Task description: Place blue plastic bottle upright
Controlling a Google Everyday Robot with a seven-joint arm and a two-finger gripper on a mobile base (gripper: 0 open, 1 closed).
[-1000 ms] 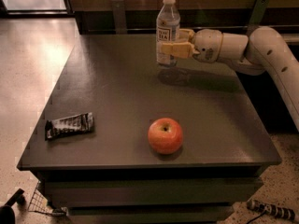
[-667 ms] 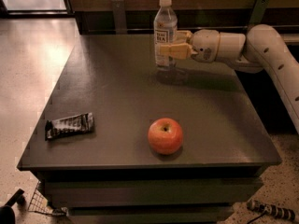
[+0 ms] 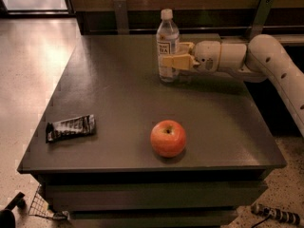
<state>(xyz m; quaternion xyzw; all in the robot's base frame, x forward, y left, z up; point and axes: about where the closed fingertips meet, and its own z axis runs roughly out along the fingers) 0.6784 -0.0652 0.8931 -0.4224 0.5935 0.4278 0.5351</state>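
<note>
Clasping the blue plastic bottle (image 3: pixel 167 42) low on its body with the gripper (image 3: pixel 172 60), reaching in from the right at upper centre of the frame. Gripped low, likely to steady the base on the table (image 3: pixel 118 89). Upright; base touching or just off, cannot tell. Close to the far edge behind. Open room in front, with apple (image 3: pixel 168 137) and snack wrapper (image 3: pixel 71 128) well apart, lower down.

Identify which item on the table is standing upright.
The blue plastic bottle, at the far side, gripped by the pincer; the apple is round and the snack bar lies flat.
</note>
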